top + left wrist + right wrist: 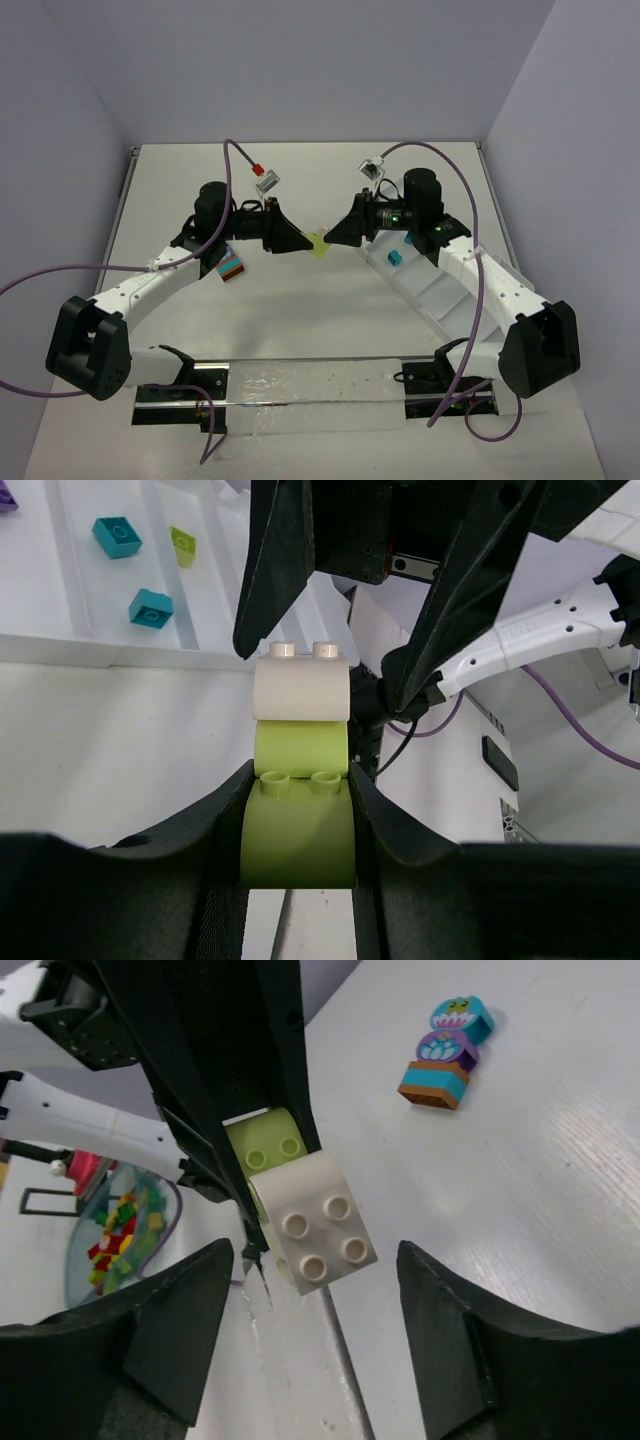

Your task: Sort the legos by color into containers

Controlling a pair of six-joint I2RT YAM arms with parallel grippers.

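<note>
Both fingers of the left end effector (300, 775) pinch the lower of two stacked lime green legos (298, 840), which are capped by a cream lego (300, 690). The right end effector (312, 1255) is spread, with its fingers on either side of the cream lego and not touching it. In the upper left of the left wrist view, the white tray (100, 645) holds two teal legos (117, 536) and, just beside them, a lime one (182, 545). A teal, purple and orange-brown clump (445, 1055) lies on the tabletop (540, 1180), in the upper right of the right wrist view.
</note>
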